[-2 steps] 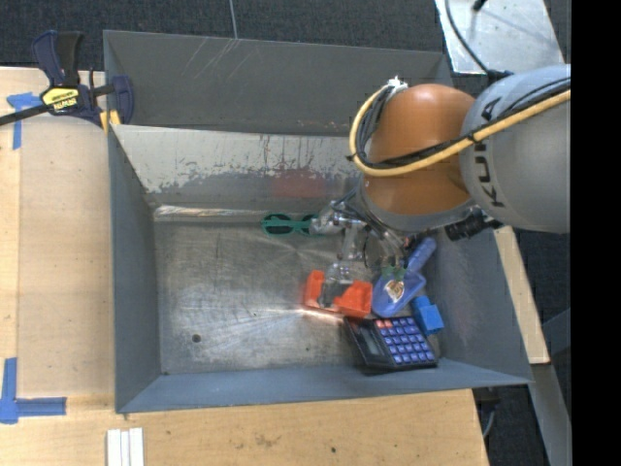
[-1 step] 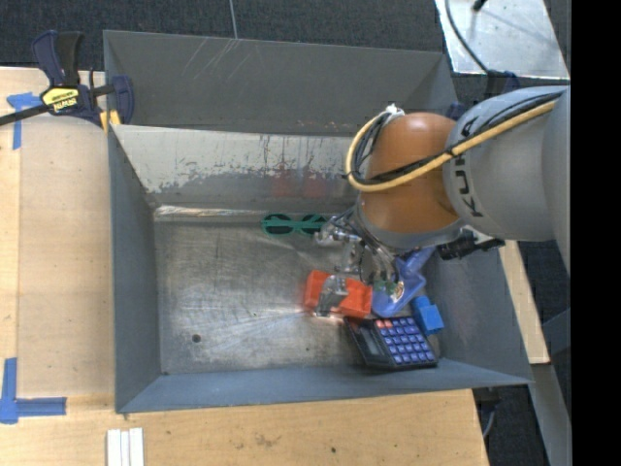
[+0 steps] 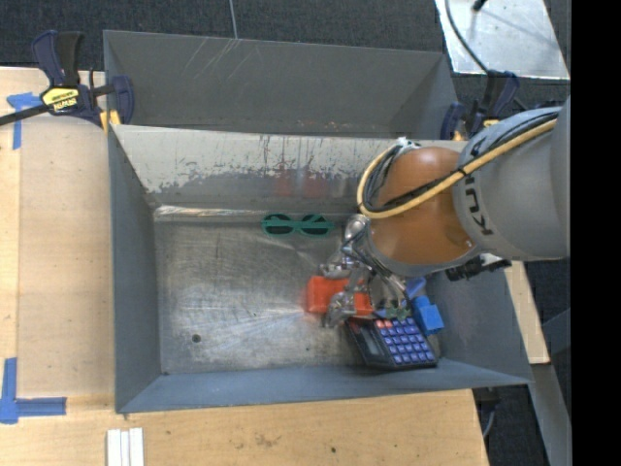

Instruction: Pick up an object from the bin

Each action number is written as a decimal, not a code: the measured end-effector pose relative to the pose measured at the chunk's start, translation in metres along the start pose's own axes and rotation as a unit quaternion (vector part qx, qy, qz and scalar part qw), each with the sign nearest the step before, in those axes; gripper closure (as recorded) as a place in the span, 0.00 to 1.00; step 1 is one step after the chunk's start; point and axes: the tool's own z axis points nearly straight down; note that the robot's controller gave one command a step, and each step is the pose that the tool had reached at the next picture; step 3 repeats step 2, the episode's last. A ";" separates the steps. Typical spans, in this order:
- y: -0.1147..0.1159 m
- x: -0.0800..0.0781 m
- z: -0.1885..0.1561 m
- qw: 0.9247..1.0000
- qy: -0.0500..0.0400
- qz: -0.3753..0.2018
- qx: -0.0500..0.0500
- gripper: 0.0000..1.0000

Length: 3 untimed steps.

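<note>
The claw [image 3: 347, 301], wide or narrow I cannot tell, hangs low at the front right of the grey metal bin [image 3: 136, 260], just behind a black calculator with blue keys [image 3: 396, 343] and right beside a small orange block [image 3: 320, 294]. Green plastic spectacles [image 3: 296, 225] lie further back.

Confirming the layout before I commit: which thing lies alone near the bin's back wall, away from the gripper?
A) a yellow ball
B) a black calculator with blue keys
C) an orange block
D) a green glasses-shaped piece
D: the green glasses-shaped piece lies alone by the back wall, while the orange block and the calculator sit at the front right by the gripper.
</note>
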 end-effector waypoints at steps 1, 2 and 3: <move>0.000 0.000 0.000 1.000 0.000 0.000 0.000 1.00; -0.001 0.030 -0.138 1.000 0.010 -0.002 0.001 1.00; -0.001 0.030 -0.138 1.000 0.010 -0.002 0.001 1.00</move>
